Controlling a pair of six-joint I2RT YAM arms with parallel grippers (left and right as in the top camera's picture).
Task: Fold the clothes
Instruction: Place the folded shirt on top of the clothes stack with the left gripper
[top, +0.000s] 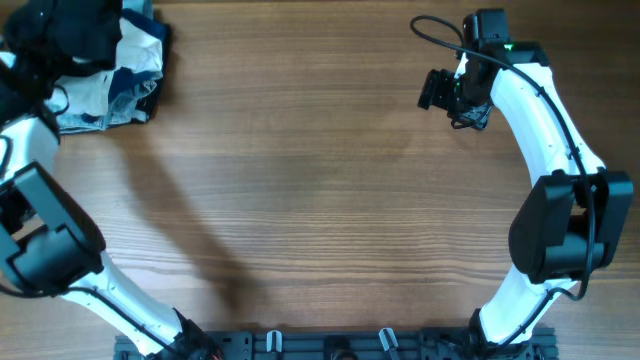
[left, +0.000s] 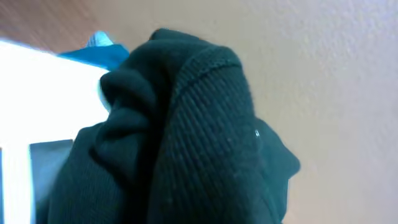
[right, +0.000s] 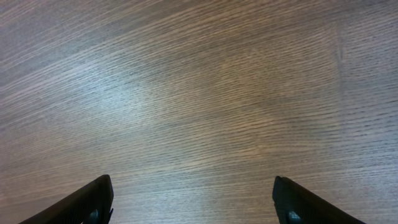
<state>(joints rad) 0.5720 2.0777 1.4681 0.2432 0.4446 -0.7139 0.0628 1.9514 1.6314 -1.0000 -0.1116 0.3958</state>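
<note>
The big black soft short-sleeved shirt (top: 80, 30) was bunched above the pile at the upper left. It looked light and floppy, so I would pinch an edge. I could not tell if my left gripper held it. My right gripper (right: 191, 190) hung spread wide.

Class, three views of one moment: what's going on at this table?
The left arm reaches over the heap of garments at the table's far-left corner. The black shirt, bunched up, fills its wrist view. Its fingers are hidden, so a grip can't be confirmed. The right gripper hovers open over bare wood, holding nothing. No folding has begun.
</note>
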